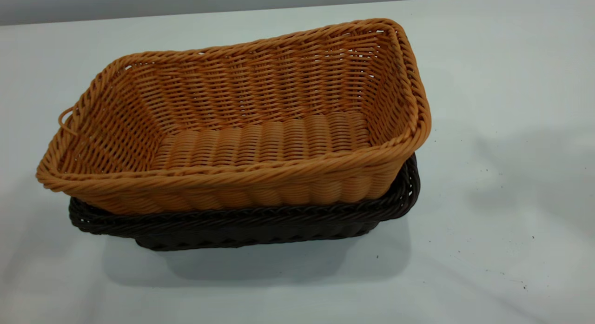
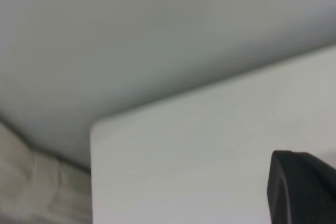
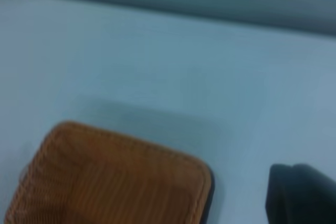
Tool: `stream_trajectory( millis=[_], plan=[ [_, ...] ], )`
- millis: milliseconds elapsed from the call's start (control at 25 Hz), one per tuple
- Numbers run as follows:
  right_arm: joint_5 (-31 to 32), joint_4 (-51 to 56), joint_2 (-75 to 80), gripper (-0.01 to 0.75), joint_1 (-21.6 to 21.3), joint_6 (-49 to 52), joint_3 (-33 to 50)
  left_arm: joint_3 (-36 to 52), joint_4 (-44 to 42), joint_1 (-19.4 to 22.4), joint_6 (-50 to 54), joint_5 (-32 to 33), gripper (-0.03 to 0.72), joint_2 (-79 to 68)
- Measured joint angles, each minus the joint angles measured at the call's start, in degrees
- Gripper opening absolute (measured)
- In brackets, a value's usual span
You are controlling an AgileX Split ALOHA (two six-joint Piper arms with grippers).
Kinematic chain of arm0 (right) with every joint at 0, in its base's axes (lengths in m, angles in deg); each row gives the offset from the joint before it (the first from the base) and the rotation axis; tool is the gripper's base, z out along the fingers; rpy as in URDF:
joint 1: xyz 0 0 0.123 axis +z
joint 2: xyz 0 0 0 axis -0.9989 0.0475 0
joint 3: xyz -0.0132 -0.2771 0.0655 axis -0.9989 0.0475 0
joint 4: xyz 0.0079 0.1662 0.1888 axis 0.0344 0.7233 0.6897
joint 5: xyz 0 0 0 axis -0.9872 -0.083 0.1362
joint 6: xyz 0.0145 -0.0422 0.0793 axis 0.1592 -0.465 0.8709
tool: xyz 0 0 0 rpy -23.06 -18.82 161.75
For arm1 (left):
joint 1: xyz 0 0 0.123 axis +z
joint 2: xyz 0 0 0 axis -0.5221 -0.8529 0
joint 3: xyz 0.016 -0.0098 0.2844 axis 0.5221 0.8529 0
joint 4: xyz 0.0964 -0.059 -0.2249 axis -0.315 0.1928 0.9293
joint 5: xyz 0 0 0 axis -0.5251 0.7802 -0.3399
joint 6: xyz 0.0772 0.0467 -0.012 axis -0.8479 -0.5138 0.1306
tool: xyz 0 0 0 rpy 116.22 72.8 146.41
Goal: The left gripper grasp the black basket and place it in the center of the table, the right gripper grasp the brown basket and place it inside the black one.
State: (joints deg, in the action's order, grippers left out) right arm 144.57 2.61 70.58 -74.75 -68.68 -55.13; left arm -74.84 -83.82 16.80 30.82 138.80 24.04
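Exterior view is looking down at a slant from close in, the stacked brown basket (image 1: 241, 124) and black basket (image 1: 241, 226) filling most of the frame on the table (image 1: 502, 184). Left wrist view is sitting low, facing a table corner (image 2: 97, 127) and the wall beyond; a dark gripper part (image 2: 302, 187) is intruding at the edge. Right wrist view is looking over the basket end (image 3: 115, 179), sharing both baskets and tabletop with the exterior view.
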Motion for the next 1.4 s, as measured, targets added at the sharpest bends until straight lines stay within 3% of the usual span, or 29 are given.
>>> stream_trajectory(
  millis=[160,480,1160,1400],
  plan=[
    [0.0,-0.5,-10.2,0.000,0.0,0.0,4.8,0.1,3.3,0.0,0.4,4.5,-0.001,7.5],
    [-0.1,-0.8,-31.6,0.000,0.0,-0.2,21.5,2.8,13.7,0.1,-0.6,4.3,-0.001,21.4],
    [-0.2,0.7,-65.0,0.000,0.0,-10.0,50.2,35.2,21.8,0.1,-4.0,4.4,-0.001,57.3],
    [-4.9,0.6,-72.4,0.000,0.0,-12.0,61.2,43.9,25.9,0.1,-7.9,4.3,-0.001,62.1]
  ],
)
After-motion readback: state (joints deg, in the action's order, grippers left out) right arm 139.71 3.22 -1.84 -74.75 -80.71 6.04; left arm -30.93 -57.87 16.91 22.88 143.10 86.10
